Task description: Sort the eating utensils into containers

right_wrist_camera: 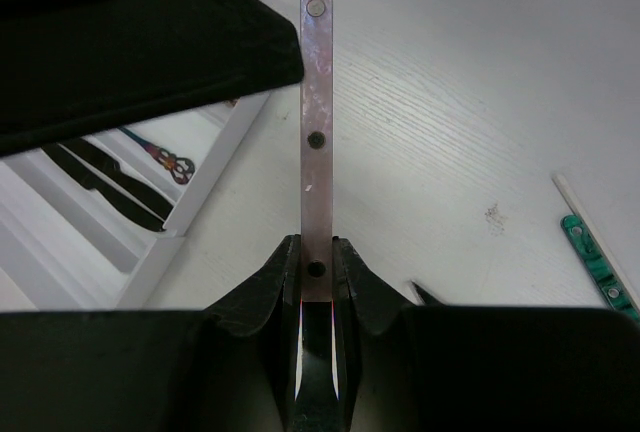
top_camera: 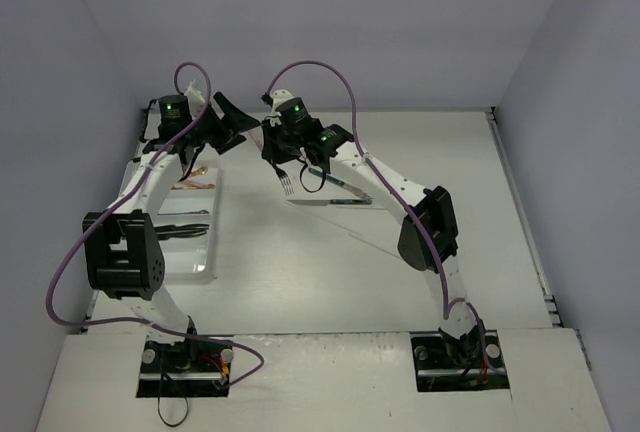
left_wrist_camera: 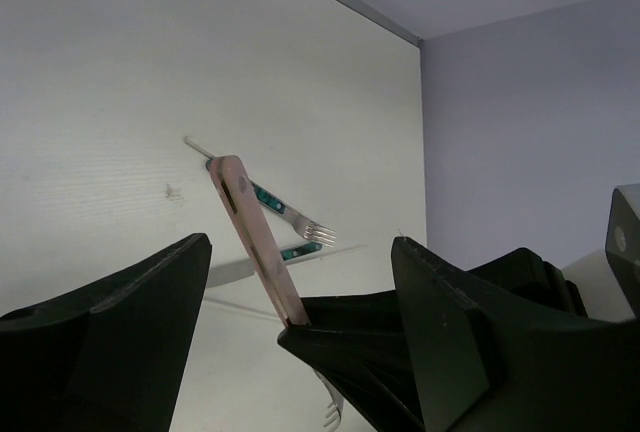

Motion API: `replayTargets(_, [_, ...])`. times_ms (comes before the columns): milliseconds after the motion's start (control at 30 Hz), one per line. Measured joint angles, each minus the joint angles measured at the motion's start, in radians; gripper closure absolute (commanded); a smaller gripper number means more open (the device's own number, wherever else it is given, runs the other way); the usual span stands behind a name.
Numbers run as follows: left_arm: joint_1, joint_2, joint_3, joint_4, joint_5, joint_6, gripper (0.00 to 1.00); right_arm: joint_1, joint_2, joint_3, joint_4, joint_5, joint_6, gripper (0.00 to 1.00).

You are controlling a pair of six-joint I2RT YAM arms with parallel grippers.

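Your right end effector (right_wrist_camera: 317,252) clamps the pink-handled fork (right_wrist_camera: 316,102), handle sticking out ahead. Your left end effector (left_wrist_camera: 298,244) stands open around that handle.

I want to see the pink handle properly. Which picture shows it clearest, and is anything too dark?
Right wrist view: the pink handle is sharp and evenly lit, with a rainbow shine low down. Left wrist view: the near black fingers are dark, with little detail. Top view: only its tiny prongs and a short piece of the handle show.
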Motion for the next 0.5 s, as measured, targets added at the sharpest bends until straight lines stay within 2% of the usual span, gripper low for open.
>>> replayTargets(267, [-0.035, 0.011, -0.038, 0.043, 0.018, -0.071, 0.48, 0.008, -0.001, 0.000, 0.003, -0.005, 0.000, 1.00])
replayTargets(500, [-0.035, 0.011, -0.062, 0.068, 0.021, -0.101, 0.81, 0.012, -0.012, -0.002, 0.012, -0.005, 0.000, 1.00])
